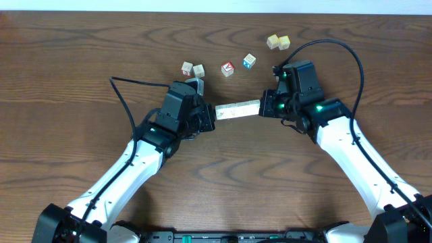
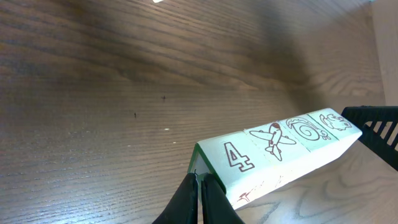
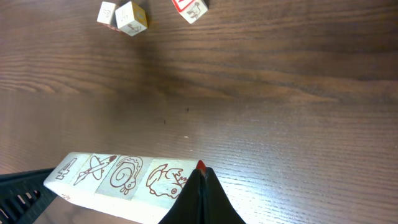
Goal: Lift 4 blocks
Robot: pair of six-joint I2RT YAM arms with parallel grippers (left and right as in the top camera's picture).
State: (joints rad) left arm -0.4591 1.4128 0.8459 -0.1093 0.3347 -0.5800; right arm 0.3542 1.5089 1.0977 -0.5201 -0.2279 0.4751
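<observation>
- Left hand (image 1: 213, 115) clenched, its tip pressed against one end of the row of four blocks (image 1: 237, 109)
- Right hand (image 1: 263, 106) clenched, pressing the opposite end

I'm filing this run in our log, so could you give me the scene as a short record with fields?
blocks: four cream cubes in one row, end to end
top faces: a 4, a plane, a snail, an animal
left gripper: fingers shut, tips pressed on the row's 4 end
right gripper: fingers shut, tips pressed on the opposite end
row height: looks clear of the table in the wrist views; not certain
other cubes: two pale cubes, red-faced cube, blue-faced cube, two yellowish cubes, all on the table behind
</observation>
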